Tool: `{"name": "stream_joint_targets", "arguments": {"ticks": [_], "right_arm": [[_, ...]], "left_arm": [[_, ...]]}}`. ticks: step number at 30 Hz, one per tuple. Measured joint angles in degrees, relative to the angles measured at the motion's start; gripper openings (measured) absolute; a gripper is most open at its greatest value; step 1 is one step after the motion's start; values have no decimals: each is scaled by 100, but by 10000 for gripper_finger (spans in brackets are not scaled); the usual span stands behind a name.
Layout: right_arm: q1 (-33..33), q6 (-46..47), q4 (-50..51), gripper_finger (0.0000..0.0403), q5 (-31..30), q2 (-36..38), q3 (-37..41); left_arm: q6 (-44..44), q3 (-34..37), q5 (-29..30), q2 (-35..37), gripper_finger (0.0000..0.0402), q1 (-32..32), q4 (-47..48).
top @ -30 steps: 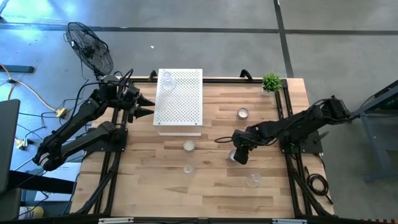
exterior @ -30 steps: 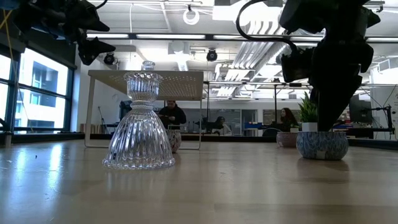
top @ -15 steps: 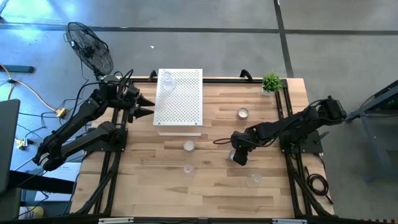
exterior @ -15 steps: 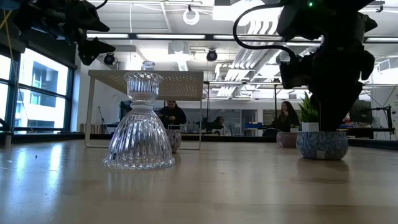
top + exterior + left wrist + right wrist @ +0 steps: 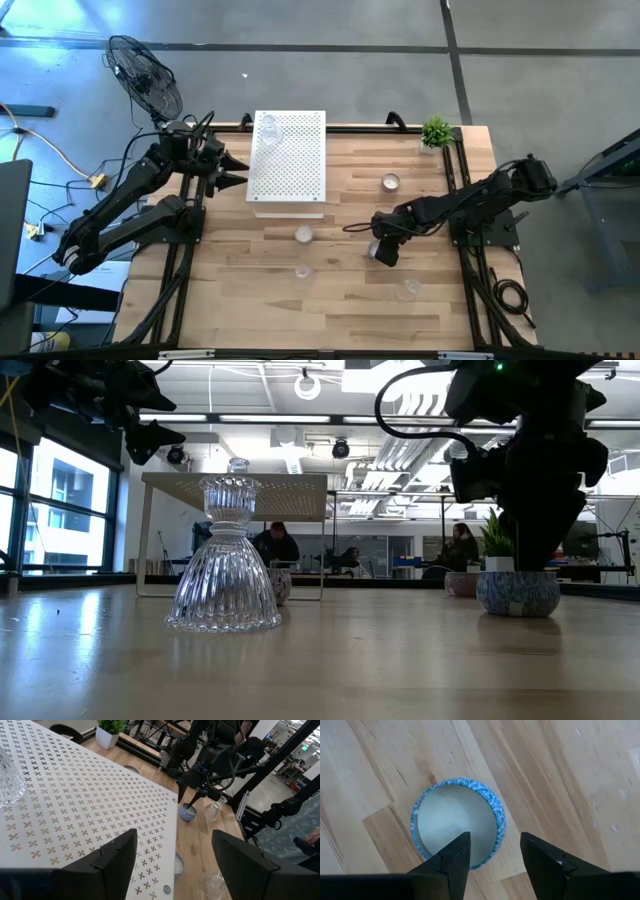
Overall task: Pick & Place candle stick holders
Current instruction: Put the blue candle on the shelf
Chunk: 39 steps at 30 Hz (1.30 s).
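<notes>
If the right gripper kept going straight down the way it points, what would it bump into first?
Most likely the blue-patterned candle holder: the right gripper points down at it, one finger over its white inside, one past the rim.

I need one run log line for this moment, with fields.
left gripper: open, beside white box | right gripper: open, above blue-rimmed cup | cup: on table, not gripped

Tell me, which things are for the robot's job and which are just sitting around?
For the job: blue-patterned candle holder under the right gripper; clear glass holder on the white perforated box; silvery holder; pale holder; small glass cup; another glass cup.
Just sitting around: potted plant; fan.
</notes>
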<state>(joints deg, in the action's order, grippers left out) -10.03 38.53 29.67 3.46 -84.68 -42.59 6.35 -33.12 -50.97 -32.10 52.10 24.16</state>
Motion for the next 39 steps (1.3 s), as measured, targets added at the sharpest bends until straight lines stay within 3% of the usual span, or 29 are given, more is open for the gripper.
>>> {"name": "stream_joint_targets", "arguments": {"ticks": [17, 39], "right_arm": [[333, -213, -52, 161, 22, 0, -11], [331, -633, 27, 70, 142, 2, -452]], "left_arm": [[0, 0, 1, 0, 253, 0, 0], [-43, 0, 1, -2, 253, 0, 189]]}}
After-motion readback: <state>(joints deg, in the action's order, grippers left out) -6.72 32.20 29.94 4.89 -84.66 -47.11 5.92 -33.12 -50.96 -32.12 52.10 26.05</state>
